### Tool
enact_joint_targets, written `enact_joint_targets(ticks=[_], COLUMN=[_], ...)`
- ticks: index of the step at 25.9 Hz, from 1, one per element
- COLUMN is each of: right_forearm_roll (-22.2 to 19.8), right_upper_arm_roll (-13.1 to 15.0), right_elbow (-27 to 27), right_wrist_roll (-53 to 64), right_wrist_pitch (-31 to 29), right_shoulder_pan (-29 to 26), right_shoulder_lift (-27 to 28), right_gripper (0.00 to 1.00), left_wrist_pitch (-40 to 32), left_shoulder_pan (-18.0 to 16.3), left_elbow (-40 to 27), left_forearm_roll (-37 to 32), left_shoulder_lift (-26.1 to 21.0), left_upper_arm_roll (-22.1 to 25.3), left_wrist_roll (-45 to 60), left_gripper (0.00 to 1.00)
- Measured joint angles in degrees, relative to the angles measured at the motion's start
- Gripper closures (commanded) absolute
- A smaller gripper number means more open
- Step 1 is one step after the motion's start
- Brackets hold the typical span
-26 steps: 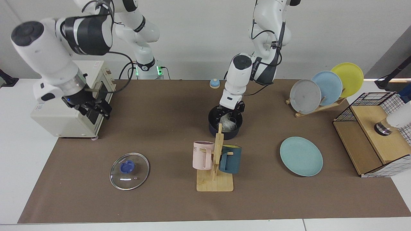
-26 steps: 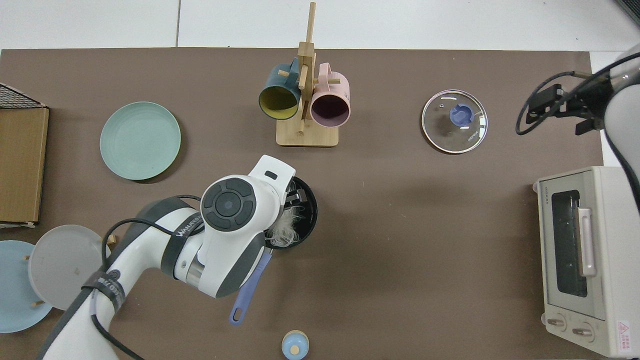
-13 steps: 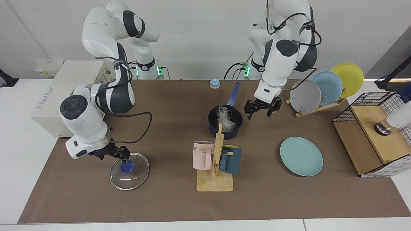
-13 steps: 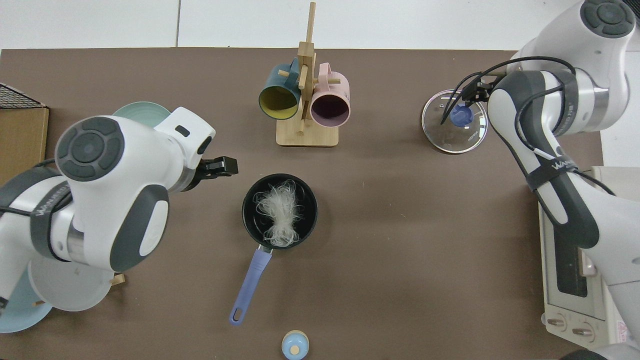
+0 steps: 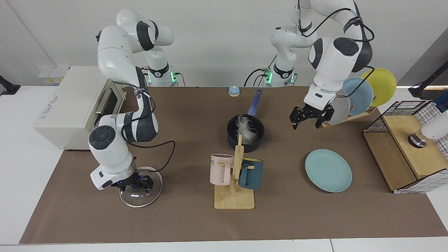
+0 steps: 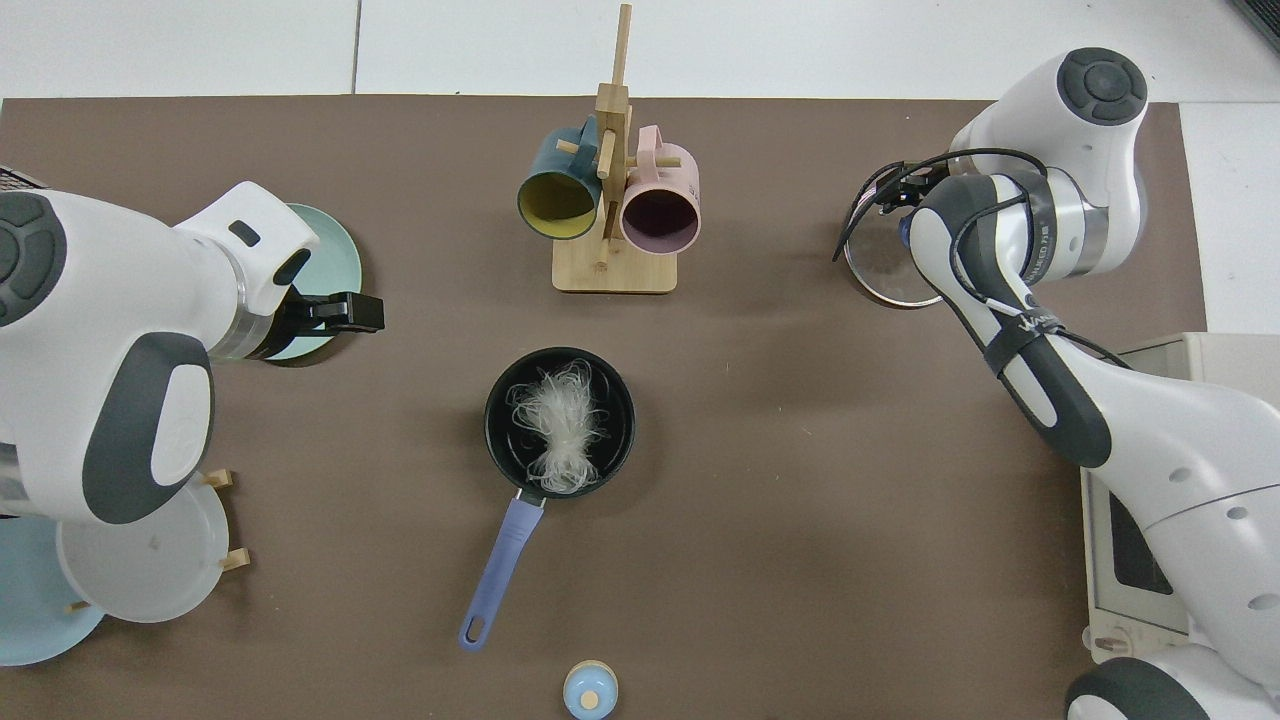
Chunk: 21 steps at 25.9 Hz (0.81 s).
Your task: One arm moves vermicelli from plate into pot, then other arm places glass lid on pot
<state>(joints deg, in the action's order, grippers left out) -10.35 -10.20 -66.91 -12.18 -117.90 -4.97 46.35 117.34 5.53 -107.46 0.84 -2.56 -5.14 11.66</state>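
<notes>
The vermicelli [image 5: 247, 132] [image 6: 556, 428] lies as a white tangle inside the dark navy pot [image 5: 233, 141] [image 6: 617, 398] at mid-table, its blue handle [image 6: 498, 572] pointing toward the robots. My left gripper [image 5: 310, 119] [image 6: 345, 312] hangs open and empty in the air between the pot and the plate rack, above the edge of the teal plate [image 5: 328, 170] [image 6: 335, 240], which is bare. The glass lid [image 5: 140, 200] [image 6: 880, 285] lies flat on the table. My right gripper [image 5: 135, 183] is down on its centre with its fingers open either side of the knob, which is hidden.
A wooden mug rack [image 5: 233, 197] with a pink and a teal mug stands in front of the pot. A toaster oven [image 5: 66, 108] sits behind the right arm. A rack of plates [image 5: 357, 94], a wire-and-wood box [image 5: 406, 150] and a small blue bell [image 5: 233, 91] ring the mat.
The left gripper let go of the vermicelli in the pot, then rose and drew back toward the plate rack. The right arm swung from the toaster oven to the lid and lowered onto its knob.
</notes>
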Motion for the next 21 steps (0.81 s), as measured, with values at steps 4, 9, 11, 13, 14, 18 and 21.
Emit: enact_joint_targets(ticks=[4,9,11,13,14,18,21], right_forearm_roll=[0.0,0.0,0.0,0.0,0.0,0.0,0.0], right_upper_arm_roll=[0.0,0.0,-0.01,-0.02,-0.03,-0.13,-0.24], right_elbow=[-0.82,-1.48,-1.63,-1.88,-2.1,-3.56,-4.99], right_wrist_roll=[0.0,0.0,0.0,0.0,0.0,0.01,0.28], right_wrist_pitch=[-0.1,-0.1,-0.1,-0.03,0.02,0.15,0.27], right_shoulder_pan=[-0.05,-0.08,-0.11,-0.14,-0.15,-0.14,-0.14], right_shoulder_lift=[0.0,-0.02,-0.06,-0.2,-0.34,-1.46,-2.74], right_gripper=[0.01,0.0,0.0,0.0,0.0,0.0,0.0], left_wrist_pitch=[-0.74,-2.86,-3.75,-4.68,-5.2,-7.93,-9.95], left_shoulder_pan=[-0.04,-1.95,-2.7,-3.06,-3.06,-3.1,-3.16], left_elbow=[0.1,0.49,0.63,0.82,0.99,2.61,4.92], left_forearm_roll=[0.0,0.0,0.0,0.0,0.0,-0.01,-0.59], left_shoulder_lift=[0.58,1.78,2.42,3.1,3.45,4.44,4.8], left_upper_arm_roll=[-0.12,-0.05,0.45,1.55,2.31,5.43,7.34], left_wrist_roll=[-0.38,-4.11,-6.31,-8.56,-9.82,-15.16,-18.64], left_gripper=[0.0,0.0,0.0,0.0,0.0,0.0,0.0])
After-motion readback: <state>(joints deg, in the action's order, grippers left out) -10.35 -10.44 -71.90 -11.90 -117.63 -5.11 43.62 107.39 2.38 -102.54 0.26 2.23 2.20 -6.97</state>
